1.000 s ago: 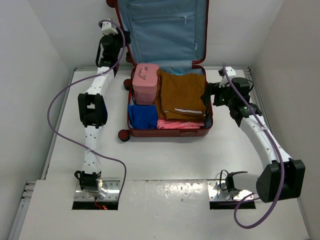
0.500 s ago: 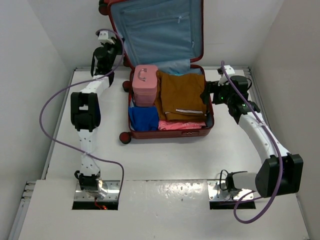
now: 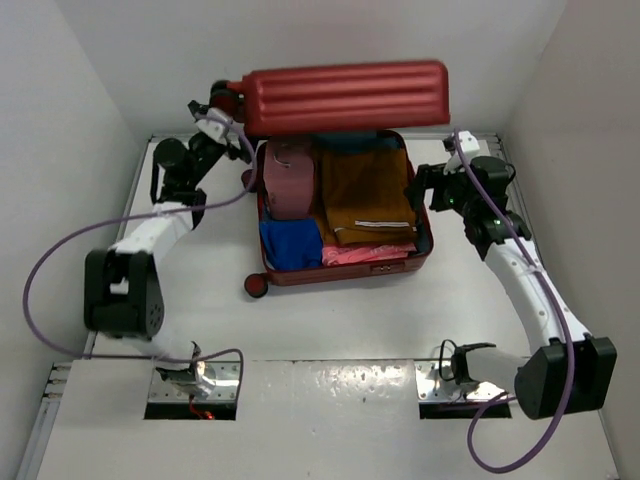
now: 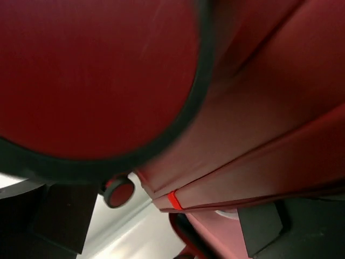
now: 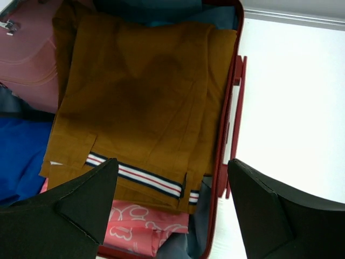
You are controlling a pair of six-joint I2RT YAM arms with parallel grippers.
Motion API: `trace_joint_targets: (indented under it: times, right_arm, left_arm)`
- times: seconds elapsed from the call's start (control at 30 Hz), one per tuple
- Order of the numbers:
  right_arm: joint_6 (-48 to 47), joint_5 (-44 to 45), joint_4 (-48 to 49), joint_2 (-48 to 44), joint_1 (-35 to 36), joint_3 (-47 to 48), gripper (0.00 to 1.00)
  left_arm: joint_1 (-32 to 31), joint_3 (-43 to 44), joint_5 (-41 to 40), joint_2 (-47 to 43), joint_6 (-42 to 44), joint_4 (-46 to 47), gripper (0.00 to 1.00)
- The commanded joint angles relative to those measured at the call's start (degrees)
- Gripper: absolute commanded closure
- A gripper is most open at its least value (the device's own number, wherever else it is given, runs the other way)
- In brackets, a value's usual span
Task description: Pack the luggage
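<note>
The luggage (image 3: pixel 345 97) is a dark red ribbed suitcase whose lid hangs half lowered over its base (image 3: pixel 345 272). Inside lie a pink case (image 3: pixel 288 180), a brown garment (image 3: pixel 365 195), a blue cloth (image 3: pixel 292 243) and a pink patterned item (image 3: pixel 350 254). My left gripper (image 3: pixel 225 108) is at the lid's back left corner. In the left wrist view the red shell (image 4: pixel 259 97) fills the frame, and the left gripper (image 4: pixel 161 216) is open with the lid's edge between its fingers (image 4: pixel 264 229). My right gripper (image 3: pixel 415 190) is open over the base's right rim (image 5: pixel 233 108), holding nothing.
White walls close in on three sides of the white table (image 3: pixel 330 320). A suitcase wheel (image 3: pixel 258 287) sticks out at the front left, another wheel (image 4: pixel 119 191) shows near the left gripper. Purple cables loop beside both arms.
The lid has swung down from upright to half closed. My left arm has followed it and folded back toward the left, its jaws opening. The right arm has barely moved.
</note>
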Motion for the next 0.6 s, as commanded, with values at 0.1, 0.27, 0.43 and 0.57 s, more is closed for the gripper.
trace_joint_targets:
  times: [0.1, 0.27, 0.43, 0.57]
  right_arm:
    - [-1.16, -1.80, -3.13, -5.60, -5.48, -1.28, 0.18]
    - [-9.73, -4.70, -12.27, -12.00, -12.43, -0.75, 0.24]
    - [-14.36, -5.23, -12.90, -15.89, -23.68, -2.95, 0.25]
    - [-6.98, -5.93, -12.98, -11.94, -29.48, -0.58, 0.24]
  left_arm:
    - [5.33, -11.65, 15.67, -27.43, 19.99, -13.17, 0.00]
    - [11.46, -17.03, 16.56, -46.61, 36.62, -36.54, 0.00]
    - [17.55, -15.63, 18.84, -59.78, 41.47, -52.21, 0.00]
    - [17.55, -16.24, 20.78, -67.78, 40.26, -58.46, 0.00]
